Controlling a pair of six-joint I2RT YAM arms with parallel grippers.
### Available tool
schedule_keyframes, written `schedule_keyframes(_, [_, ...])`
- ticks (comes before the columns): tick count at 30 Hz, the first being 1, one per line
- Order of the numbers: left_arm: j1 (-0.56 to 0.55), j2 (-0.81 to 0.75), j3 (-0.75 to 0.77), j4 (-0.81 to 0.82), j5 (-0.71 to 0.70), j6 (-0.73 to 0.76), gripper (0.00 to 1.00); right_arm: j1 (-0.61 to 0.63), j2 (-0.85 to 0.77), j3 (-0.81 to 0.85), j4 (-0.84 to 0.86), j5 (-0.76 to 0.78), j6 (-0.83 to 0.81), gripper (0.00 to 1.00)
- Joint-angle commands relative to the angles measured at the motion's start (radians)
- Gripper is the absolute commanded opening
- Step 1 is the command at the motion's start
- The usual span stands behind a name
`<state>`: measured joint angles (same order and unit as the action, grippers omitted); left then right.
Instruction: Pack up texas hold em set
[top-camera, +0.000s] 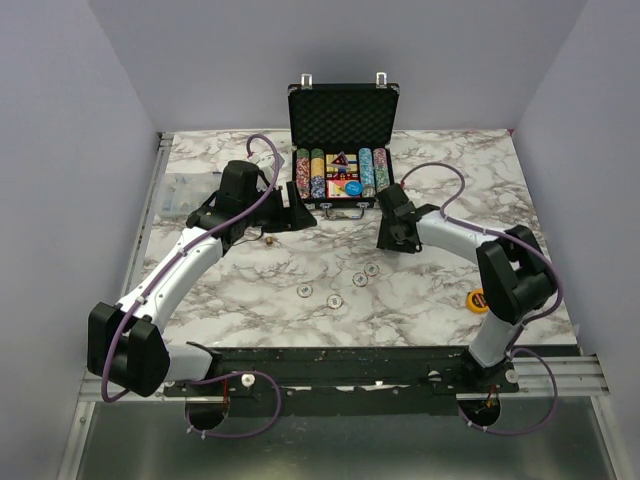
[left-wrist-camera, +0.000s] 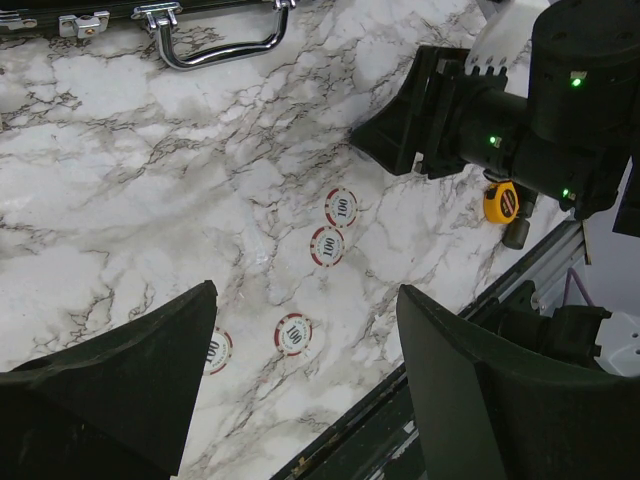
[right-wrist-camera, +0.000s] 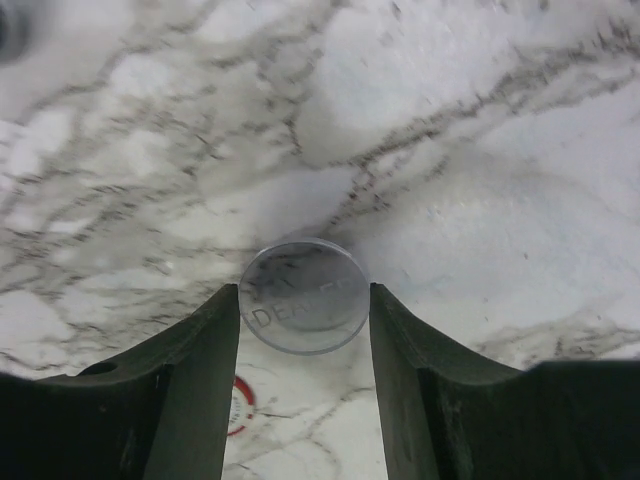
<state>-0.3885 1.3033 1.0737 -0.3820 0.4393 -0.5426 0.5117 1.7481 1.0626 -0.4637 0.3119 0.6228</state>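
Observation:
The black briefcase (top-camera: 343, 118) stands open at the back of the table, with multicoloured chip rows (top-camera: 316, 172) and a blue disc (top-camera: 339, 186) inside. Its silver handle (left-wrist-camera: 220, 45) shows in the left wrist view. My right gripper (right-wrist-camera: 303, 292) is shut on a whitish dealer disc (right-wrist-camera: 303, 297), held above the marble just in front of the case (top-camera: 392, 232). My left gripper (left-wrist-camera: 305, 300) is open and empty, left of the case front (top-camera: 298, 215). Several loose red-rimmed 100 chips (left-wrist-camera: 327, 246) lie on the table centre (top-camera: 335, 299).
A yellow-and-black tape measure (top-camera: 478, 299) lies by the right arm's base; it also shows in the left wrist view (left-wrist-camera: 500, 202). A small clear plastic object (top-camera: 185, 190) sits at the far left edge. A red-rimmed chip (right-wrist-camera: 238, 405) lies under my right gripper.

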Motion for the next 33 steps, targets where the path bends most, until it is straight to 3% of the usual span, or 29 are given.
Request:
schedule_keyframes(1, [-0.002, -0.022, 0.012, 0.023, 0.015, 0.012, 0.72, 0.009, 0.051, 0.136, 0.043, -0.044, -0.053, 0.41])
schedule_keyframes(18, [-0.002, -0.053, 0.015, 0.018, 0.005, 0.018, 0.72, 0.025, 0.419, 0.767, -0.006, -0.209, -0.106, 0.41])
schedule_keyframes(33, [-0.01, -0.071, 0.015, 0.019, 0.006, 0.021, 0.72, 0.031, 0.613, 1.009, -0.038, -0.227, -0.113, 0.47])
